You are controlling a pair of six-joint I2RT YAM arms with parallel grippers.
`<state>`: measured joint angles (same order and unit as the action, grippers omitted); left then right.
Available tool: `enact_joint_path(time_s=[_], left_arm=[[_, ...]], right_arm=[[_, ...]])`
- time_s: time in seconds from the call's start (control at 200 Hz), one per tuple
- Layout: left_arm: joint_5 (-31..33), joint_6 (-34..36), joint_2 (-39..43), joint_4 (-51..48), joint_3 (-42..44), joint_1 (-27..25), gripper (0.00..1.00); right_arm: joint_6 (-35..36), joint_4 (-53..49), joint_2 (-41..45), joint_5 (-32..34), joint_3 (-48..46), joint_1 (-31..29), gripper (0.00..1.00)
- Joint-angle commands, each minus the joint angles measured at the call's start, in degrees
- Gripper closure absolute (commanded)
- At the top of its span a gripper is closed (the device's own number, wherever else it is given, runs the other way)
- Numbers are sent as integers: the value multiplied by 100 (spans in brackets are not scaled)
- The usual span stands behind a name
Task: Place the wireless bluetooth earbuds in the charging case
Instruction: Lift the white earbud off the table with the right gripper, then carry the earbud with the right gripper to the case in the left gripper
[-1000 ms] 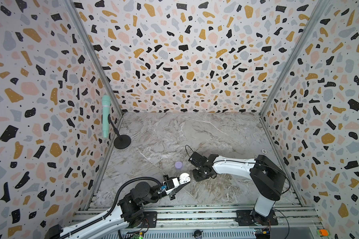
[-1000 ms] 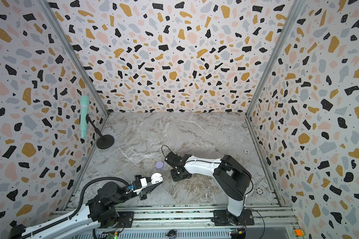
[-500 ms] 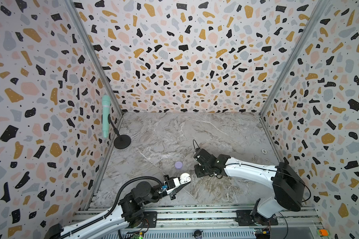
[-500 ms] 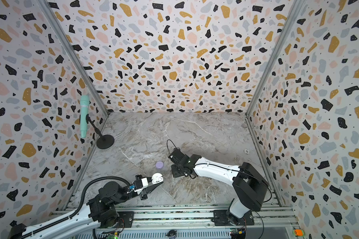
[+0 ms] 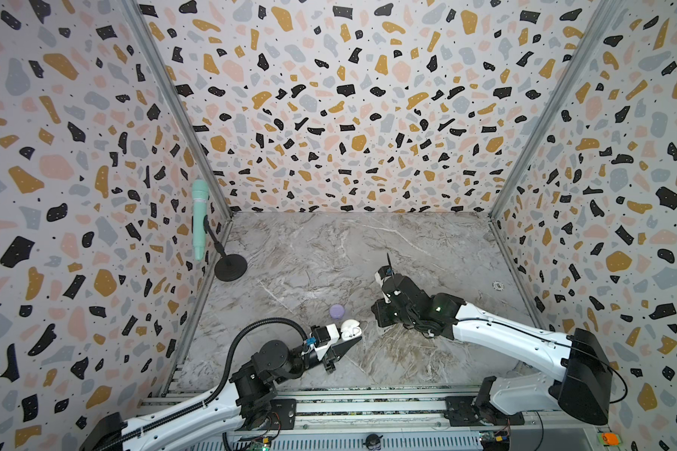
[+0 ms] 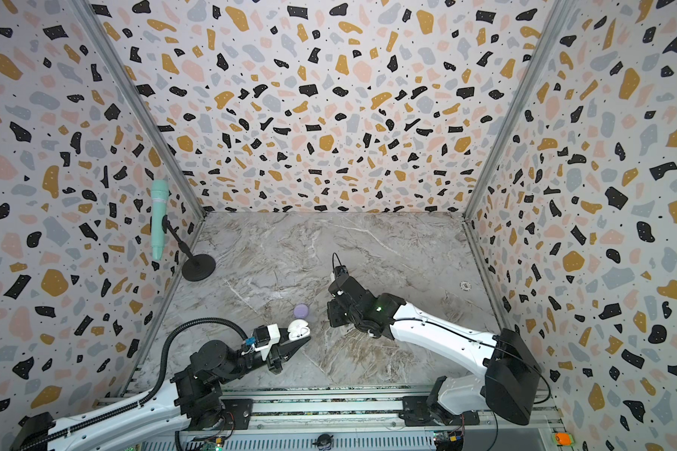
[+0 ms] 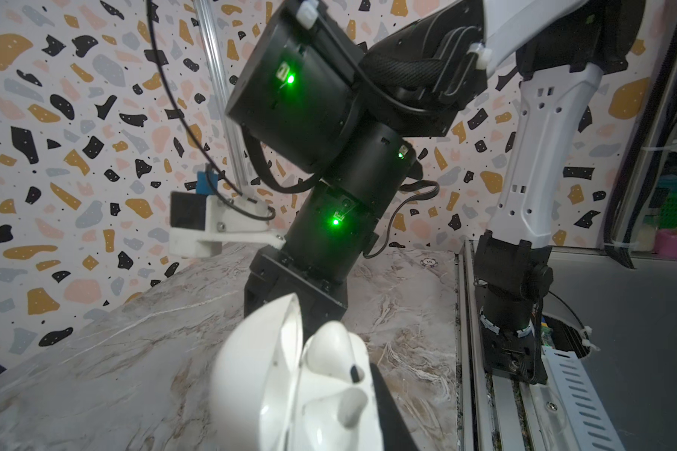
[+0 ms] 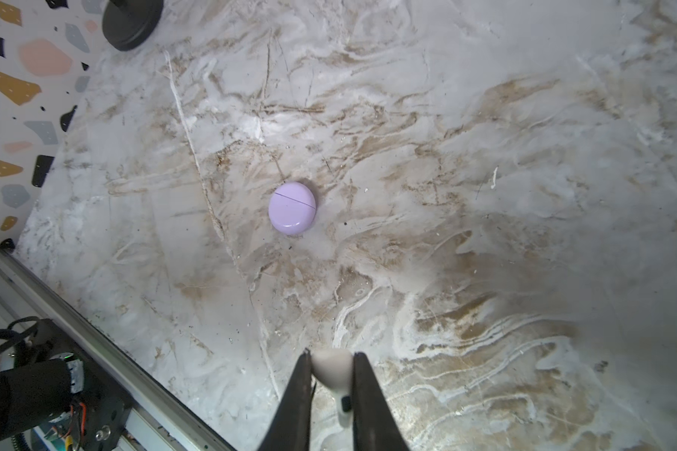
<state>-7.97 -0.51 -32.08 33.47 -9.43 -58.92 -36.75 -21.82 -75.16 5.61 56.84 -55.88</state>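
Sizing it up, big to small: the marble table [image 5: 368, 250] is mostly bare. The mic stand [image 5: 230, 267] sits in the far left corner, out of play.

The right arm [image 5: 497, 332] reaches in from the right. The left arm [image 5: 274, 361] is low at the near edge.

The lavender case [image 8: 292, 208] is closed and flat on the table, just beyond the white case [image 5: 350, 328].

The white case has its lid open and is clamped in the left gripper [image 5: 353, 335], jaws squeezed onto its body.

Key relation: in both top views the white case lies left of the right wrist, near but apart. So the right arm carries and the left only presents.

The right gripper [image 8: 332, 357] has its jaws almost together, pinching a white earbud [image 8: 329, 369]. The head is at the fingertips and the stem runs back along the fingers.

In the left wrist view one bud looks seated in the case, and the well beside it looks free. That is my read, since it's blurry up close.

The next move likely hinges on lining the stem axis up with that free well before descending. A skewed stem would catch on the rim.
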Motion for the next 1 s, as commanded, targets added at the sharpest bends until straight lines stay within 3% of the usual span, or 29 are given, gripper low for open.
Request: enact_joint_path(time_s=[0.0, 0.465, 0.991], left_arm=[[417, -615, -20, 703, -131, -65, 100], [1464, -1386, -722, 2039, 463, -362, 100], [1590, -1311, -1327, 2240, 482, -359, 100]], right_arm=[[159, 3, 374, 166, 129, 16, 84], [610, -32, 951, 106, 459, -10, 84], [949, 353, 1115, 239, 678, -577, 84]])
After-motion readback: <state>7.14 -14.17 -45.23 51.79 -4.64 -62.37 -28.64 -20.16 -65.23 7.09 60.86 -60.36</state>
